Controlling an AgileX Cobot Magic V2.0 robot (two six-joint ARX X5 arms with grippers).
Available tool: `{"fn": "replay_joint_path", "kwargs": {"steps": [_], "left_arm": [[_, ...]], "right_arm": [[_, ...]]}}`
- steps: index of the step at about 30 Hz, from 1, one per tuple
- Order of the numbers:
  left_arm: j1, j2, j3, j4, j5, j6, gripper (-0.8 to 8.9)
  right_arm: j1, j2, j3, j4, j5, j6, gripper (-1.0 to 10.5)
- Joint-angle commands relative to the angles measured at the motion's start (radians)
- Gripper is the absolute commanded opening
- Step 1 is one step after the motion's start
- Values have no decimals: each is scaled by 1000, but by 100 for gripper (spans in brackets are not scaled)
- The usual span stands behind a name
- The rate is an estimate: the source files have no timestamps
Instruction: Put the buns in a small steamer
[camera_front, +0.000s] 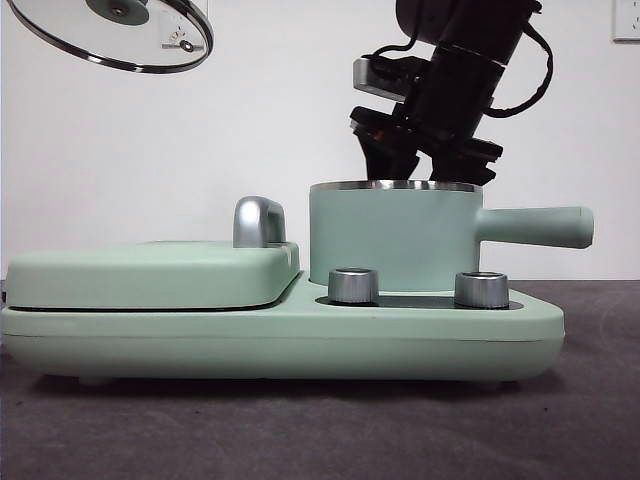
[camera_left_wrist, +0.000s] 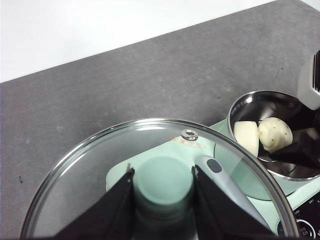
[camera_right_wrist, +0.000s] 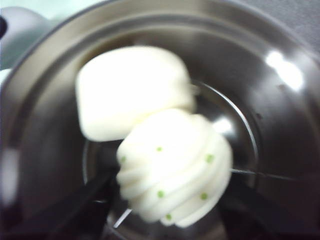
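While both buns lie in the steamer:
Ribbed bun: between right gripper jaws, set wide at its sides; contact unclear.
Smooth bun: touching ribbed bun, beyond jaws.
Left gripper: clamped on lid knob, lid held high, off steamer.

You are looking at a dark grey table top with a slightly rough, matte surface that runs across the whole foreground. Behind it stands a plain white wall, evenly lit and without marks. High at the right edge, a small white wall plate is partly cut off. From above, the table's far edge meets the white wall in a straight line.
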Motion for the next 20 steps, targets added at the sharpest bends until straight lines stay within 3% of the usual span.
{"fn": "replay_joint_path", "kwargs": {"steps": [1,15,20], "left_arm": [[-3,0,28,25,9,7,11],[-3,0,28,25,9,7,11],[-3,0,28,24,9,7,11]], "right_arm": [[4,8,19,-7,1,-6,342],[5,-230,92,-202,-1,2,342],[17,-393,13,-161,5,2,341]]}}
